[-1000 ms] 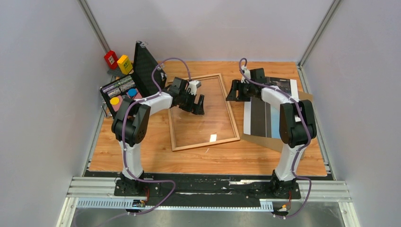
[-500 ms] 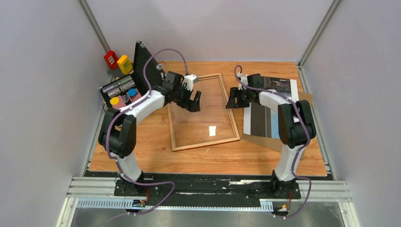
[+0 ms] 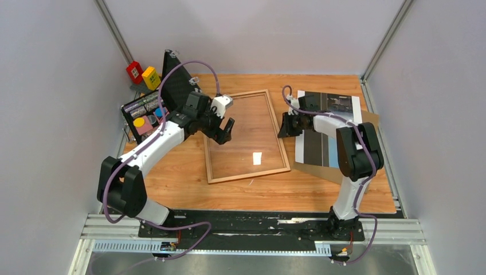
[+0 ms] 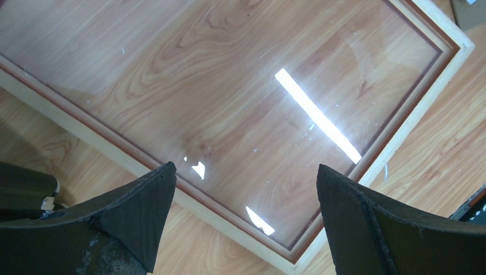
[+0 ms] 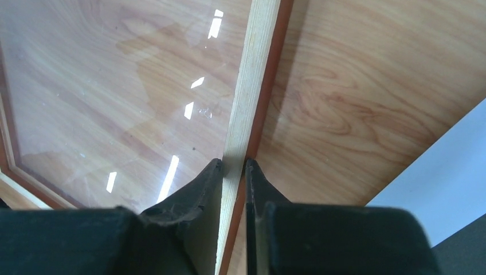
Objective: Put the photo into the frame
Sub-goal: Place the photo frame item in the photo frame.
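1. As your right gripper [image 3: 287, 124] pinched shut on the right rail of the frame [image 3: 249, 174], having stood half open a second earlier, the job passed from approach to grasp.
2. Your left gripper [image 3: 224, 130] had meanwhile drawn back toward the left rail. Its jaws stood wide apart and held nothing.
3. The frame lay flat on the table [image 3: 172, 183], pale back up and pane empty. The photo [image 3: 315, 146] lay untouched on the board [image 3: 313, 171], just right of the frame.
4. By these pictures, the grip was probably there to steady or shift the frame. The photo was still to be picked up, so most of the task remained.
5. Only your right wrist view proved the grip: the fingertips [image 5: 211, 169] sat either side of the pale rail [image 5: 252, 86], touching it. From above, the arm hid that contact.
6. Your left wrist view showed the open gripper [image 4: 246, 172] hanging above the pane, clear of the rail [image 4: 103, 137], which the top view left unsure.
7. Only the top view showed most of the photo.
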Robot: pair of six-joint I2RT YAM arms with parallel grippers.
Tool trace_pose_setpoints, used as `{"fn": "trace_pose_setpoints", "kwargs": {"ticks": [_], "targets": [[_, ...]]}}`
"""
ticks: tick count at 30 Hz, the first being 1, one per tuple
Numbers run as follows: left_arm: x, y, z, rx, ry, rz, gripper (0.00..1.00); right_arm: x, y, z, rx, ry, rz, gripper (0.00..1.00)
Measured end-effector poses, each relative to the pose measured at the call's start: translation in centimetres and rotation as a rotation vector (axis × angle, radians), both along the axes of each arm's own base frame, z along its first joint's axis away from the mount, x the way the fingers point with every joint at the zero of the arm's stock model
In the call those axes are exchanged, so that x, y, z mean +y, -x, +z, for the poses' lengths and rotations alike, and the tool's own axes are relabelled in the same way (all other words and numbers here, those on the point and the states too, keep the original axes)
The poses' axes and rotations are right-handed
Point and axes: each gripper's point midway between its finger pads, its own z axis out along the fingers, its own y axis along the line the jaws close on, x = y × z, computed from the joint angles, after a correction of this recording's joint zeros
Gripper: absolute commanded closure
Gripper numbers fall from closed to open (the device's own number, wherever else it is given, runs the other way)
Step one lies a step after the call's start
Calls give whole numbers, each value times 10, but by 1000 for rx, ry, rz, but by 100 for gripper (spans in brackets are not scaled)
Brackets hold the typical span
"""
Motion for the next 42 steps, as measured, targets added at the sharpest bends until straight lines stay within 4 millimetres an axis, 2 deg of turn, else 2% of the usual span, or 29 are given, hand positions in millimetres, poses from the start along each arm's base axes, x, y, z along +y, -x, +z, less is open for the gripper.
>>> {"fn": "trace_pose_setpoints", "kwargs": {"ticks": [5,6,10,12,14,18,21,23,25,29,32,35,42], "targets": [[5,4,-1,-1,-22,-7,0,0,20,0,17,-13,16,81],[5,5,-1,2,-22,-8,0,0,25,0,22,-15,21,77],[1,5,3,22,-16,-19,0,-4,46,-1,45,-1,38,47],[-7,-3,9,23,-1,-25,0,-9,52,3,43,18,35,41],[-17,-11,14,22,14,-27,0,-14,52,12,10,39,27,35],[-50,-33,22,39,54,-29,0,-33,40,48,-114,75,-16,29],[-81,-49,25,69,95,-28,0,-63,28,79,-213,94,-100,27],[-105,-61,27,91,130,-32,0,-91,21,92,-255,109,-179,26],[-128,-71,26,109,159,-40,0,-124,17,96,-268,130,-269,26],[-181,-84,14,163,208,-60,0,-184,19,90,-240,170,-432,27],[-212,-84,-4,218,234,-68,0,-217,26,83,-208,191,-523,28],[-232,-82,-23,273,249,-58,0,-247,30,76,-181,202,-604,29],[-266,-86,-55,368,301,-18,0,-297,39,48,-88,217,-721,29]]}}
